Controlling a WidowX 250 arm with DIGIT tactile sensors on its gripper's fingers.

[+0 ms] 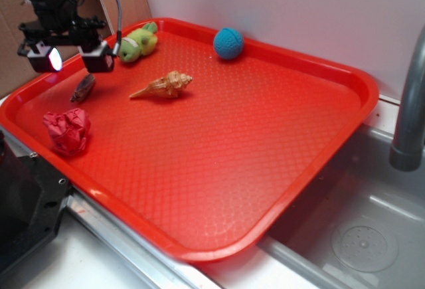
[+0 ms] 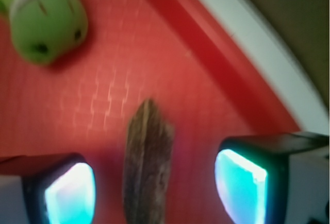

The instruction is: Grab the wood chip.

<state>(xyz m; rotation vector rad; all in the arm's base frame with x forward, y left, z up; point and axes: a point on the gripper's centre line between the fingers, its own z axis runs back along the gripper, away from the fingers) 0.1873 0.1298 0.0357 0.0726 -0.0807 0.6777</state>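
Observation:
The wood chip (image 1: 83, 88) is a small dark brown-grey sliver lying flat on the red tray (image 1: 219, 156) near its left rim. My gripper (image 1: 73, 58) hangs just above and behind it, jaws open and empty. In the wrist view the chip (image 2: 147, 162) lies lengthwise between my two fingers, with the left pad (image 2: 69, 193) and the right pad (image 2: 241, 187) well apart from it on either side. The gripper (image 2: 154, 190) touches nothing.
A tan spiral seashell (image 1: 165, 85) lies right of the chip. A crumpled red paper wad (image 1: 68, 131) sits in front of it. A green plush toy (image 1: 137, 43) (image 2: 46, 23) and a blue ball (image 1: 228, 42) lie at the tray's back. A sink (image 1: 365, 236) and a faucet (image 1: 408, 103) stand at the right.

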